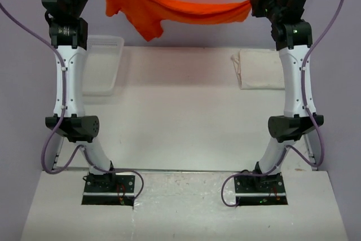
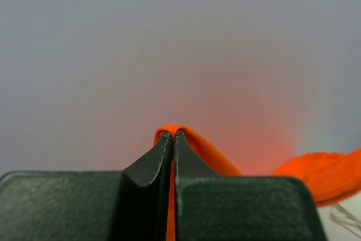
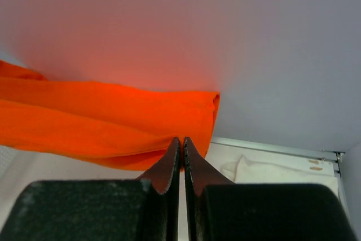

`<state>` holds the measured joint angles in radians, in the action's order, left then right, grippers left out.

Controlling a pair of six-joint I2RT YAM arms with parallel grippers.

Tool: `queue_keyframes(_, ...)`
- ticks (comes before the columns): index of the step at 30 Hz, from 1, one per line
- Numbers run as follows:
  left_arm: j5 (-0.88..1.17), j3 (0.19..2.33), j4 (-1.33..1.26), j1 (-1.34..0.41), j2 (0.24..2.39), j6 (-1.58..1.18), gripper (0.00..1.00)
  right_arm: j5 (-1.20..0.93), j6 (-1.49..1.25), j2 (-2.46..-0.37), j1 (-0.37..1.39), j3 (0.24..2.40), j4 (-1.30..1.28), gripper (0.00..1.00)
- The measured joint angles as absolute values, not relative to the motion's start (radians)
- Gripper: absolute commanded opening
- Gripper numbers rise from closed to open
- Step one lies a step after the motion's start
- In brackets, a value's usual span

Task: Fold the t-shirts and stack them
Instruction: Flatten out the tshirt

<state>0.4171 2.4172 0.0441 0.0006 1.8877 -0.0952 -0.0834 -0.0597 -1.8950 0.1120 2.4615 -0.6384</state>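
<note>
Wide white desk (image 1: 180, 117) fills the middle of the overhead view, and both arms are reaching high at its far side. Left arm (image 1: 70, 77) stands tall on the left, right arm (image 1: 293, 83) mirrors it on the right, wrists up near the top of the picture.

Slung between them is the orange-red t-shirt (image 1: 169, 7). It's up in the air, clear of the desk, sagging in a shallow curve from one wrist to the other against the lilac wall. The bulk of the cloth bunches toward the left arm, with a sleeve dangling down below the sag.

Down on the desk, far left, a pale plastic basket (image 1: 104, 38) sits just beside the left arm. Far right, the cream-white t-shirt (image 1: 260, 69) lies folded flat in a neat rectangle, partly behind the right arm.

Now the close-ups. Left wrist view: the left jaws are pinched tight together with a thin fold of the orange-red t-shirt (image 2: 330, 170) caught between them, the fabric looping over the tips and trailing off to the right. Right wrist view: the right jaws are pressed close too, nipping the edge of the orange-red t-shirt (image 3: 101, 117), which spreads away to the left. Beyond the tips, low right, the cream-white t-shirt (image 3: 271, 170) shows on the desk.
</note>
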Motion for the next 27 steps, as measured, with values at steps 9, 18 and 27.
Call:
queue_keyframes(9, 0.456, 1.645, 0.049, -0.063, 1.586, -0.175, 0.00, -0.094, -0.136, -1.749, 0.109, 1.826, -0.569, 0.00)
queue_keyframes(18, 0.286, 0.968, 0.403, -0.261, 1.349, -0.417, 0.00, 0.046, -0.316, -1.605, 0.286, 1.189, -0.622, 0.00)
queue_keyframes(27, 0.100, 0.965, 0.601, -0.254, 0.896, -0.472, 0.00, 0.164, -0.419, -1.251, 0.290, 1.002, -0.604, 0.00)
